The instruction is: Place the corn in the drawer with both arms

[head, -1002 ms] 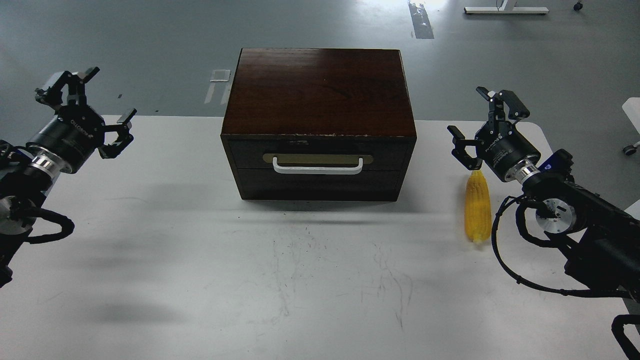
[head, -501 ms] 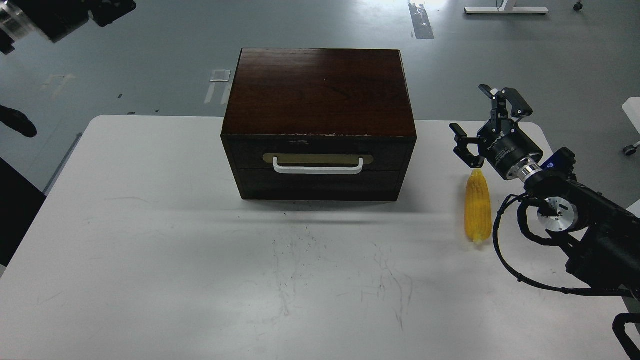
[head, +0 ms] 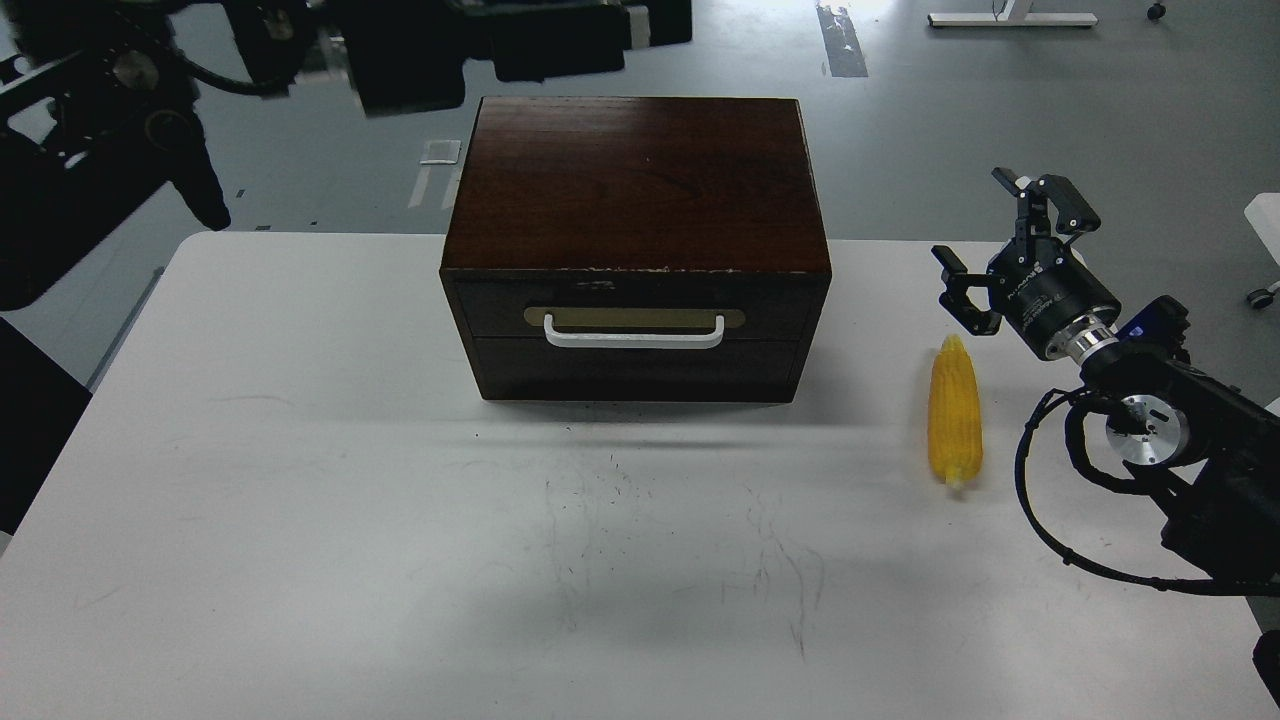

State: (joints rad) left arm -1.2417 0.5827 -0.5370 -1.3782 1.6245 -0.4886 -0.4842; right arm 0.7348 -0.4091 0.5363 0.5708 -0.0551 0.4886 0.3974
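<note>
The yellow corn point(head: 955, 415) lies on the white table point(head: 300, 480), right of the cabinet, its pointed end away from me. The drawer point(head: 635, 312) is shut, with a brass plate and a white bar handle point(head: 633, 336) on its dark front. My right gripper point(head: 972, 218) is open and empty, hovering just beyond and right of the corn's tip. My left arm point(head: 420, 50) is a dark blur across the top left, high above the table and nearer the camera than the cabinet. Its fingers cannot be told apart.
The dark wooden cabinet top point(head: 640, 180) sits at the table's far middle. Grey floor lies behind it, with a white frame base point(head: 1010, 18) at the top right. A white object point(head: 1265, 225) shows at the right edge.
My left arm has swung up from the table's left side to the top left, close to the camera. My right gripper has shifted right, away from the corn's tip.
</note>
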